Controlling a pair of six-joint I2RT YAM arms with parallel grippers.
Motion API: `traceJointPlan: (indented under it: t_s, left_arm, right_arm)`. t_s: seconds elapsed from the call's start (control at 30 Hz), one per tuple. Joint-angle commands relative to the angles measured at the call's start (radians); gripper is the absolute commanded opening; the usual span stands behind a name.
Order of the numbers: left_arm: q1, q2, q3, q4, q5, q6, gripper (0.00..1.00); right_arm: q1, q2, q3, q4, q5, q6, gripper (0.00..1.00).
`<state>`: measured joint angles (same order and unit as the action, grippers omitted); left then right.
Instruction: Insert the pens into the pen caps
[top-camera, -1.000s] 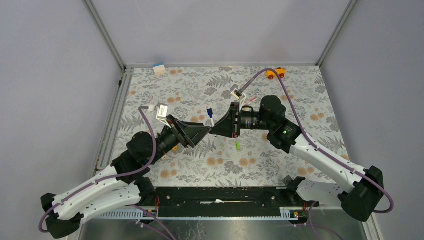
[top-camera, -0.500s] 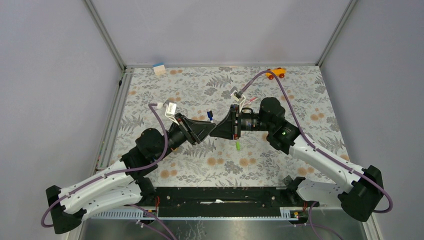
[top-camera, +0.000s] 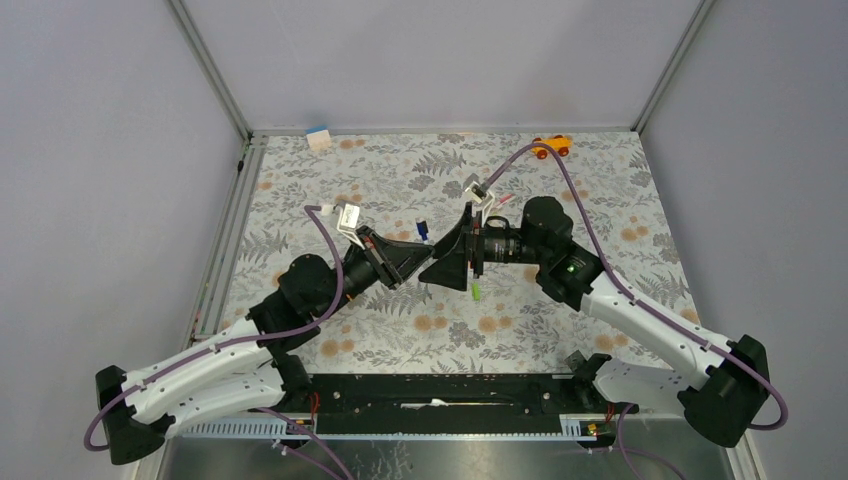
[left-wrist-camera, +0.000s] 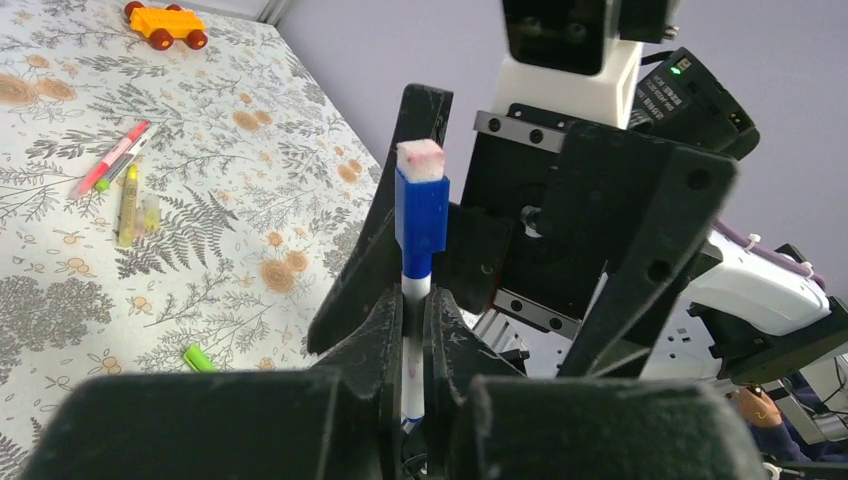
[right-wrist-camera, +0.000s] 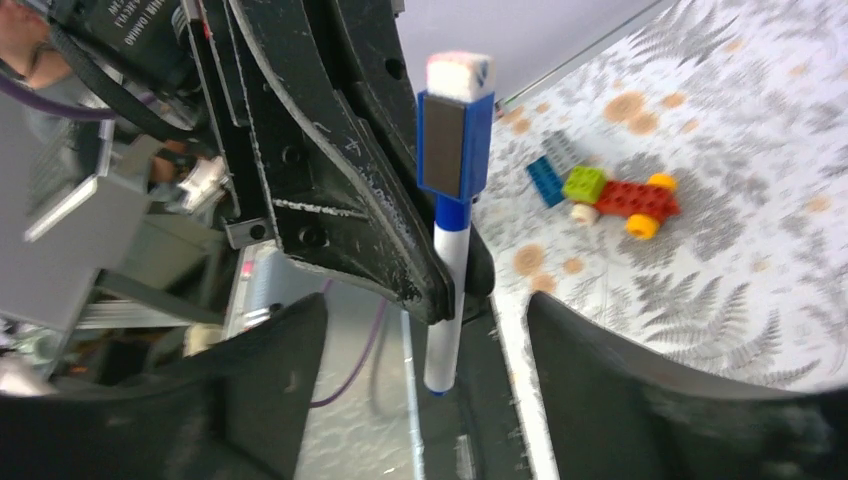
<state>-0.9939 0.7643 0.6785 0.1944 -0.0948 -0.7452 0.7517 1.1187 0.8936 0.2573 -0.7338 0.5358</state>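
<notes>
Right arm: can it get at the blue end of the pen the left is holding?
Probably yes. The right end effector is open and faces the pen, whose blue end stands clear above the left end effector gripping the barrel; nothing sits between.

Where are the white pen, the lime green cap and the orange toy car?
white pen (left-wrist-camera: 421, 212): left wrist view, blue end.
lime green cap (left-wrist-camera: 199, 356): left wrist view, middle.
orange toy car (left-wrist-camera: 168, 20): left wrist view, body.

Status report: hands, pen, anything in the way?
Left hand shut on white pen, blue end sticking out. Right hand open, facing it. Green cap loose on table. Nothing seen in the way.
</notes>
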Motion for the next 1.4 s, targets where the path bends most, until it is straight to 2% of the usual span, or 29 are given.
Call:
traceJointPlan:
  t_s: [0.0, 0.37, 0.5, 0.6, 0.77, 0.9, 1.13, 1.37]
  left_arm:
    - [0.003, -0.017, 0.029, 0.015, -0.038, -0.005, 0.0]
    - [0.004, -0.057, 0.042, -0.157, -0.161, 0.001, 0.0]
    - [0.005, -0.021, 0.069, -0.307, -0.242, -0.017, 0.0]
    - [0.005, 0.012, 0.076, -0.402, -0.3, -0.041, 0.0]
    - [0.016, 0.089, 0.07, -0.522, -0.373, -0.09, 0.0]
    - [0.043, 0.123, 0.036, -0.53, -0.349, -0.113, 0.0]
    - [0.063, 0.138, -0.004, -0.5, -0.328, -0.112, 0.0]
    - [0.08, 0.157, -0.021, -0.489, -0.306, -0.112, 0.0]
  right_arm:
    - [0.004, -0.049, -0.008, -0.001, 0.068, -0.032, 0.99]
    - [0.003, -0.082, 0.01, -0.14, 0.313, -0.061, 1.0]
    - [0.004, -0.104, 0.032, -0.245, 0.457, -0.077, 1.0]
    - [0.003, -0.125, 0.045, -0.327, 0.51, -0.103, 1.0]
    - [0.004, -0.201, -0.008, -0.322, 0.665, -0.067, 1.0]
    - [0.004, -0.206, 0.003, -0.385, 0.8, -0.029, 1.0]
    - [0.004, -0.12, 0.094, -0.498, 0.82, 0.013, 1.0]
    - [0.002, -0.144, 0.118, -0.467, 0.859, 0.069, 1.0]
